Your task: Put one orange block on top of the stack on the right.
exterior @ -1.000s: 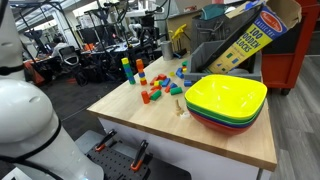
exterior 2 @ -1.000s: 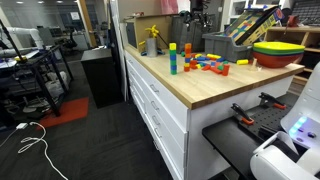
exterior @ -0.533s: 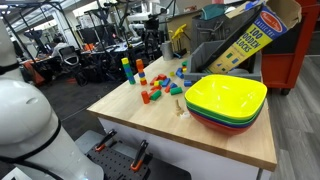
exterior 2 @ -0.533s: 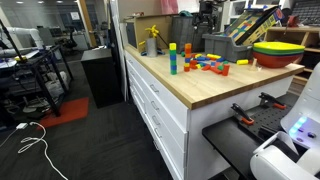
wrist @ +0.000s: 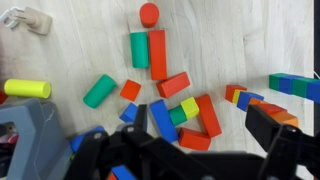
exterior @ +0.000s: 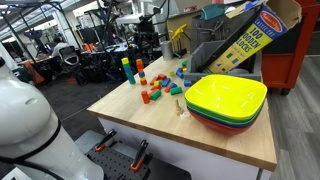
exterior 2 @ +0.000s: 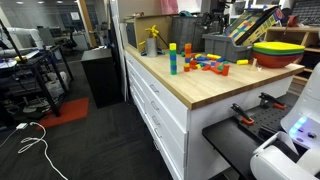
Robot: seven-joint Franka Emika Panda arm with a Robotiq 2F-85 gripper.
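Note:
In the wrist view my gripper [wrist: 200, 128] is open and empty, high above a scatter of blocks on the wooden table [wrist: 230, 40]. A small orange block [wrist: 130, 90] lies left of the jaws. Longer orange-red blocks [wrist: 158, 55] lie around a blue block [wrist: 163, 118]. Dark blue blocks [wrist: 90, 135] show at the lower left, partly hidden by my gripper body; the short red-and-orange stack stands by the pile in an exterior view. My gripper [exterior 2: 212, 15] hangs well above the blocks [exterior 2: 205, 64].
The tall blue-green-yellow tower [exterior: 126, 70] [exterior 2: 172, 58] and a short red-and-orange stack [exterior: 140, 72] stand by the pile. Stacked bright bowls [exterior: 225, 100] sit near the table's front. A grey bin and a block box [exterior: 250, 35] stand behind them. Green and yellow cylinders [wrist: 25, 88] lie loose.
My gripper has shifted sideways above the table over the block pile. The blocks have not moved.

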